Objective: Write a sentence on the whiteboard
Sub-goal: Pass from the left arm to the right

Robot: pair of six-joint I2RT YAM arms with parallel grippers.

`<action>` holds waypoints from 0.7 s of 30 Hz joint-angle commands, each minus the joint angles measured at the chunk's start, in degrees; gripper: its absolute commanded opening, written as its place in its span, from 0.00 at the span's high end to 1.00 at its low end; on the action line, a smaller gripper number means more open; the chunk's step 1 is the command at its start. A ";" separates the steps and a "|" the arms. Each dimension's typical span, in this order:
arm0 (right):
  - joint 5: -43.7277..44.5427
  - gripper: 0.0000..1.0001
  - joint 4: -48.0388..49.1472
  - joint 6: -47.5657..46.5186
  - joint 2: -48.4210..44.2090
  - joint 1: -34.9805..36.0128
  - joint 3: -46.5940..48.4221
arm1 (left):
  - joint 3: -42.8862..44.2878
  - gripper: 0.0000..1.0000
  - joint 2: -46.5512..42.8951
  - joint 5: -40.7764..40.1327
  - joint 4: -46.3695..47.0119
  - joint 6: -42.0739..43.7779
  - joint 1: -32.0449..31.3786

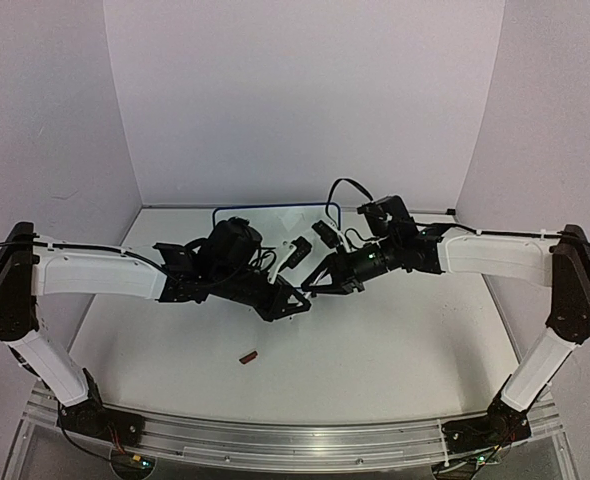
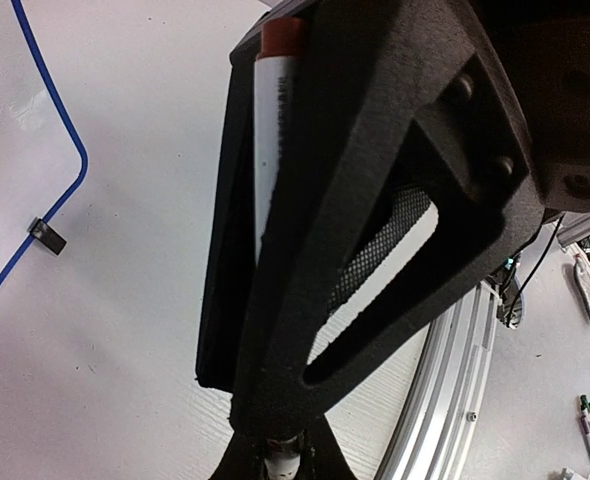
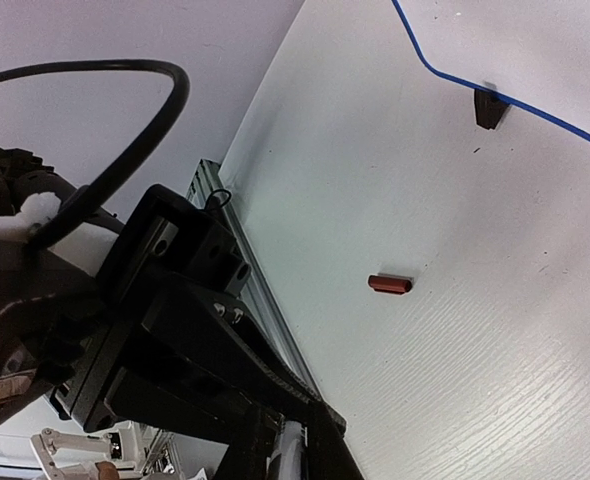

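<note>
The whiteboard (image 1: 275, 214) stands at the back of the table, mostly hidden behind the arms. Its blue frame and a black foot show in the left wrist view (image 2: 61, 120) and the right wrist view (image 3: 535, 104). No sentence shows on the visible parts of the board. A white marker (image 2: 273, 130) with a red end runs between both grippers. My left gripper (image 2: 280, 462) is shut on one end of it. My right gripper (image 3: 293, 455) is shut on it too. The two grippers meet at mid-table, left (image 1: 297, 300) and right (image 1: 313, 283).
A small red cap (image 1: 247, 355) lies loose on the table in front of the grippers and also shows in the right wrist view (image 3: 389, 284). An aluminium rail (image 1: 295, 440) runs along the near edge. White walls enclose the back and sides.
</note>
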 commanded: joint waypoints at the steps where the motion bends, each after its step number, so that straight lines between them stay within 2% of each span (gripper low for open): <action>1: 2.01 0.89 3.77 1.30 -2.46 0.40 -0.48 | -0.01 1.00 -1.46 1.17 0.65 0.80 -0.16; 21: 4.78 0.87 6.35 3.73 -2.86 0.24 -0.51 | -1.77 1.00 -2.67 1.46 0.49 0.92 -0.15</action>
